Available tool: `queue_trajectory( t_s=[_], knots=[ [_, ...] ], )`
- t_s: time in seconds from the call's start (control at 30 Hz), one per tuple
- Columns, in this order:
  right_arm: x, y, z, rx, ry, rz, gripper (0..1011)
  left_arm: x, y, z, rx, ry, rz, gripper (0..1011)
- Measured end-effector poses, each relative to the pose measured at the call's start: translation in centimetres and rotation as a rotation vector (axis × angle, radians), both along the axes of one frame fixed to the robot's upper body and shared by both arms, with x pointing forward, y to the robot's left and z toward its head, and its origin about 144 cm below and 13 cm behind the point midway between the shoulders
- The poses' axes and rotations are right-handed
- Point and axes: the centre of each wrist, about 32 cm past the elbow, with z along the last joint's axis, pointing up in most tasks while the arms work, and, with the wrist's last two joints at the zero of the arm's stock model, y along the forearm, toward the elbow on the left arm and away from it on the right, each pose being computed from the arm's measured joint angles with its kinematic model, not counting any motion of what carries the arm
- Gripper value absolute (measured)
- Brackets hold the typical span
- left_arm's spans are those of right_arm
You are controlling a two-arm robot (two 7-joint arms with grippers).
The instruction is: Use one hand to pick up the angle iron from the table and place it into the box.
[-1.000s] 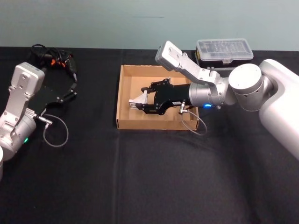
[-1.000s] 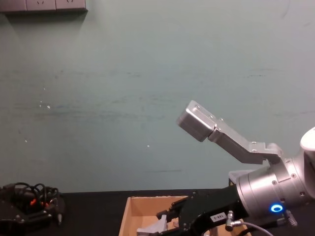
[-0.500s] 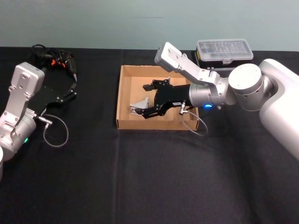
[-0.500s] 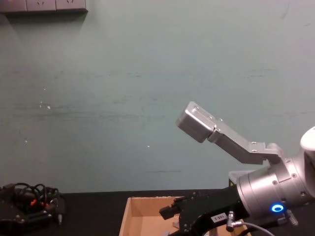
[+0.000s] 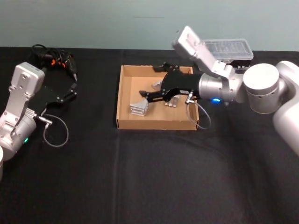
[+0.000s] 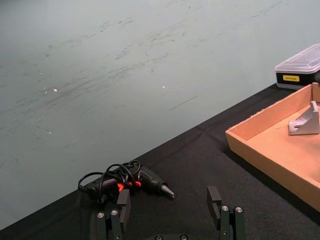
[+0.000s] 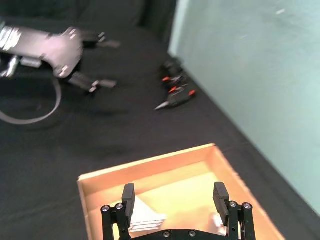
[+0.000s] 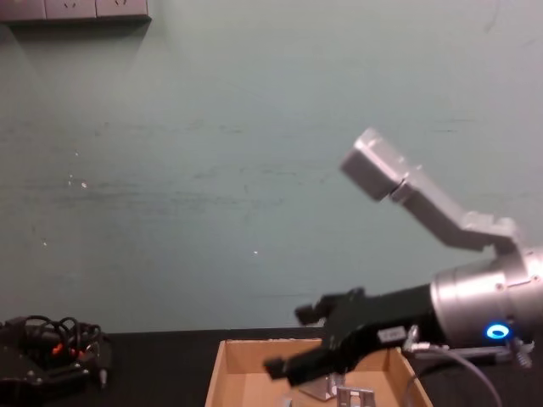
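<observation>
The tan box stands at mid-table on the black table. The grey angle iron lies inside it near its left wall, free of any grip; it also shows in the right wrist view. My right gripper hovers open above the box's middle, just right of the angle iron, with nothing between its fingers. The chest view has it above the box rim. My left gripper stays parked, open, at the far left.
A small metal piece also lies in the box. Behind the box to the right stands a black case with a clear lid. A black power tool with tangled cable lies at the back left. A cable loop hangs by the left arm.
My right gripper opened and let go of the angle iron, which now rests in the box. The gripper then rose and drew back to the right.
</observation>
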Motion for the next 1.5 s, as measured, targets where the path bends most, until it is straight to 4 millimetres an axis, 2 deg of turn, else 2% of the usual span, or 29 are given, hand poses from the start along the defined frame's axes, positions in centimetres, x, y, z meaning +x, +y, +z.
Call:
queue_trajectory(
  t_s=[0.33,0.73,1.03,1.3,1.5],
  knots=[
    [-3.0,-2.1,0.1,0.11,-0.088,-0.215,1000,0.0,0.0,0.0,0.0,0.0,0.0,1000],
    [-6.5,-4.1,-2.4,0.127,-0.16,-0.515,1000,0.0,0.0,0.0,0.0,0.0,0.0,1000],
    [-8.2,-4.2,-3.9,0.128,-0.138,-0.639,1000,0.0,0.0,0.0,0.0,0.0,0.0,1000],
    [-8.9,-3.3,-4.8,0.112,-0.12,-0.694,1000,0.0,0.0,0.0,0.0,0.0,0.0,1000],
    [-8.8,-3.4,-4.8,0.111,-0.12,-0.694,1000,0.0,0.0,0.0,0.0,0.0,0.0,1000]
  ],
)
